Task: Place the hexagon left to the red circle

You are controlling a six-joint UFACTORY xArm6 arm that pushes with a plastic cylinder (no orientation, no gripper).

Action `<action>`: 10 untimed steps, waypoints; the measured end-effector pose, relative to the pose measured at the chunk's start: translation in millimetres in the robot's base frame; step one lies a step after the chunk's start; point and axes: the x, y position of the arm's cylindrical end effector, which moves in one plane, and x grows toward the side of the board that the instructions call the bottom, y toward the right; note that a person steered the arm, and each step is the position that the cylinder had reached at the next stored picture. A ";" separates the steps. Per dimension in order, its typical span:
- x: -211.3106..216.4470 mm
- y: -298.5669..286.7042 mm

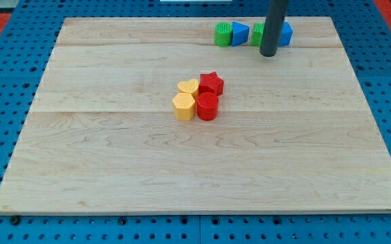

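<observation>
The yellow hexagon lies near the board's middle, touching the left side of the red circle. A yellow heart sits just above the hexagon and a red star just above the circle; all four are bunched together. My tip is near the view's top right, well away from this cluster, right in front of the row of green and blue blocks.
Along the top edge stand a green block, a blue block, a second green block and a second blue block, the last two partly hidden by the rod. The wooden board rests on a blue perforated table.
</observation>
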 end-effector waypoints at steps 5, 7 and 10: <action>151.2 -39.3; 118.9 -161.0; 135.1 -168.6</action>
